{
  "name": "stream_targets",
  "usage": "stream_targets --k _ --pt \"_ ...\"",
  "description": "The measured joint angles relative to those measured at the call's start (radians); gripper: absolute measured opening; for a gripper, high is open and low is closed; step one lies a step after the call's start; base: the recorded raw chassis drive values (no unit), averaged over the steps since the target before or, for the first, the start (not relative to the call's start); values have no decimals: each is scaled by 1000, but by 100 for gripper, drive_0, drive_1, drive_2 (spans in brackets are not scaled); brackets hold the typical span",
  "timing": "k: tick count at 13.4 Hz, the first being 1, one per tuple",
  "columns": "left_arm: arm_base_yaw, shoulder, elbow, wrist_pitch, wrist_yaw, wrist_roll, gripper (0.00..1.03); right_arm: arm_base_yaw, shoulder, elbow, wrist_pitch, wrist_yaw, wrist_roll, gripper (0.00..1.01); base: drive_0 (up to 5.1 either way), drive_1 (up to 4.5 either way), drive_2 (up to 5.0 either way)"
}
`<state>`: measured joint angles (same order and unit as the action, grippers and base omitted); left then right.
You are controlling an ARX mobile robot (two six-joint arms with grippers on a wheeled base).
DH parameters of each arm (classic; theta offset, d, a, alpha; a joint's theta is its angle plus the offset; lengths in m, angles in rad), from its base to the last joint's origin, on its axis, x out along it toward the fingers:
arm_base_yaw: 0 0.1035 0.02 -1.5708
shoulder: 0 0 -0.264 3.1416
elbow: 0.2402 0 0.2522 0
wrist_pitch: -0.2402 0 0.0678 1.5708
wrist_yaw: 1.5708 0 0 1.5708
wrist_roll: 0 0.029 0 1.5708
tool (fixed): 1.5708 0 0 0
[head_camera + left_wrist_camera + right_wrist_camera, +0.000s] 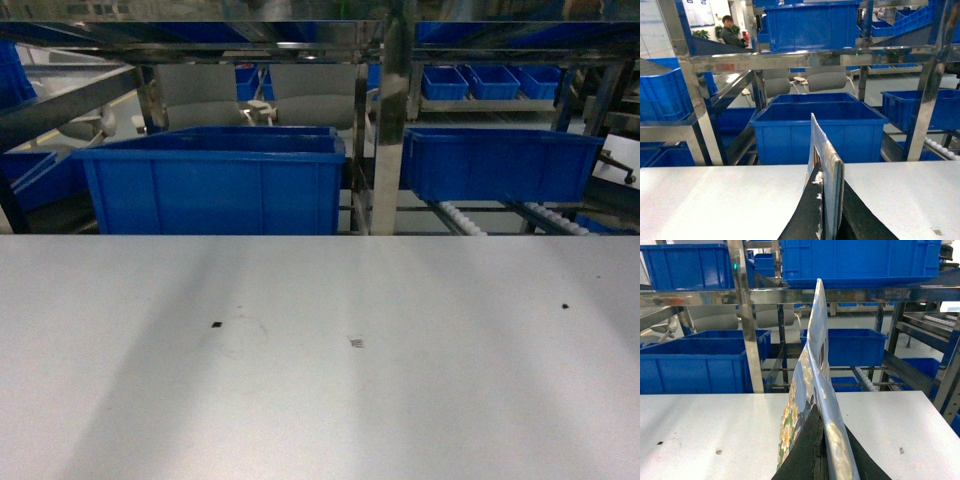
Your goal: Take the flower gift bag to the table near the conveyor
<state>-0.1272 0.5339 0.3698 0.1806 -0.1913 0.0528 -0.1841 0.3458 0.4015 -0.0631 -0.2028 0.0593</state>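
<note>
**A:** Two grippers, each one closed on something. Which has the bag?

**B:** The right gripper point(820, 442). Its dark jaws are pinched together on the bottom edge of the flower gift bag point(812, 365). The bag stands straight up out of them, seen edge-on, with white-yellow blooms on its left face. Its long axis runs upward and slightly away from the wrist, towards the rack.

**A:** And the left?

**B:** The left gripper point(826, 205) is clamped on a thin flat piece point(829, 160), which is also upright and edge-on. I cannot tell what it is, since no print shows from that angle.

**A:** So the bag is off the surface?

**B:** Yes, it is held above the table point(320, 400). I judge that the coming move takes the whole robot forward, nearer the table and rack, because the right arm already has the bag.

**A:** What about the surface and the room?

**B:** The tabletop is flat, pale grey and wide, with only a few dark specks. The conveyor point(462, 218) sits just past the far edge on the right, its white rollers sloping below the blue bins point(215, 185). The head view shows neither arm. A bag this narrow may tip when it is let go, so it would be safer laid on a broad face.
</note>
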Motion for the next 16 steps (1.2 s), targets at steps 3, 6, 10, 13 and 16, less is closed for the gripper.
stream_targets --k 3,6,10,13,16 --pt "4 0 0 0 -9 0 2 0 -1 0 5 -6 0 2 0 0 0" --pt "4 0 0 0 -2 0 2 0 1 0 0 -3 0 2 -5 182 -192" --pt "3 -4 0 0 -2 0 2 0 -1 0 0 -3 0 2 2 431 -427" --pt "3 -4 0 1 -2 0 2 0 0 0 0 -3 0 2 5 434 -423" --pt "4 10 0 -3 -2 0 2 0 14 -2 -6 -3 0 2 2 120 -116"
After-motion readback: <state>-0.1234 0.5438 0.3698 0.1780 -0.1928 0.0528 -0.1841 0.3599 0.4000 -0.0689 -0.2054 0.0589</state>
